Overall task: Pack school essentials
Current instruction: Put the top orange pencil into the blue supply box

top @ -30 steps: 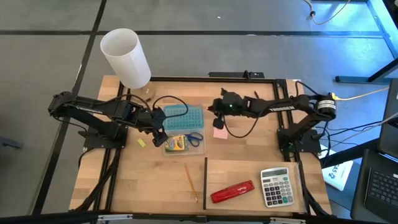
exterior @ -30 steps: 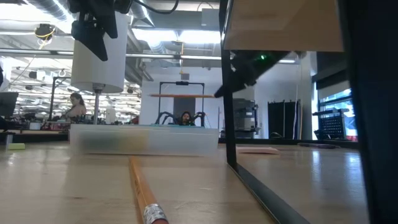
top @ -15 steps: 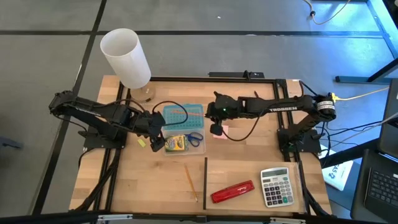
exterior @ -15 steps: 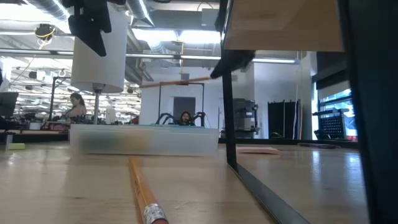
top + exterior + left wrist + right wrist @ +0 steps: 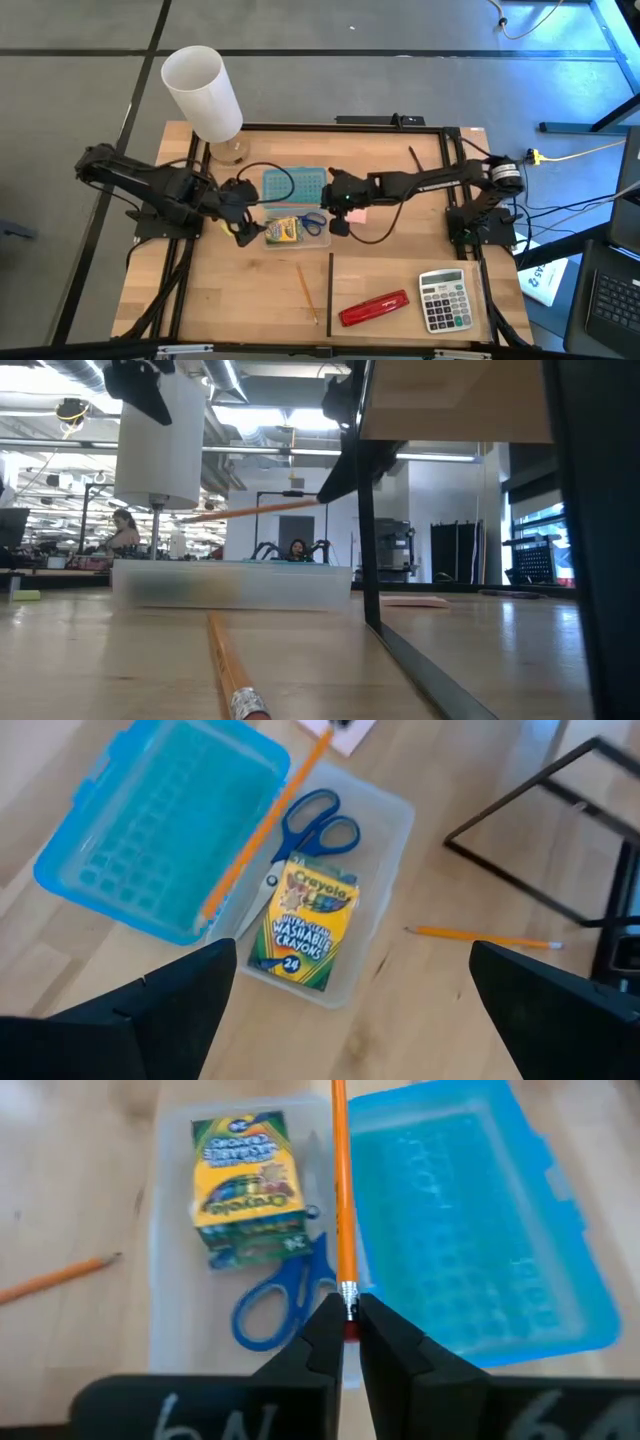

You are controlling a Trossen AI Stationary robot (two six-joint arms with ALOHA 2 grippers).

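Pencil [image 5: 340,1190] travel continues: the right hand [image 5: 346,1325], clenched on its eraser end, has carried it over the clear case [image 5: 322,236] holding crayon box [image 5: 283,232] and scissors [image 5: 312,221]. Release into the case is the likely next step. Left hand [image 5: 243,232] waits released beside the case; a second pencil [image 5: 306,291] remains on the worktop [image 5: 240,290].

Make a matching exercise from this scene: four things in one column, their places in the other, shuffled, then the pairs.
Things:
1. crayon box
2. held pencil
3. loose pencil
4. calculator

Places:
A. bare on the table, beside the red stapler
B. inside the clear case, beside the scissors
C. pinched in the right gripper
D. the table's near right corner

Pairs: 1-B, 2-C, 3-A, 4-D
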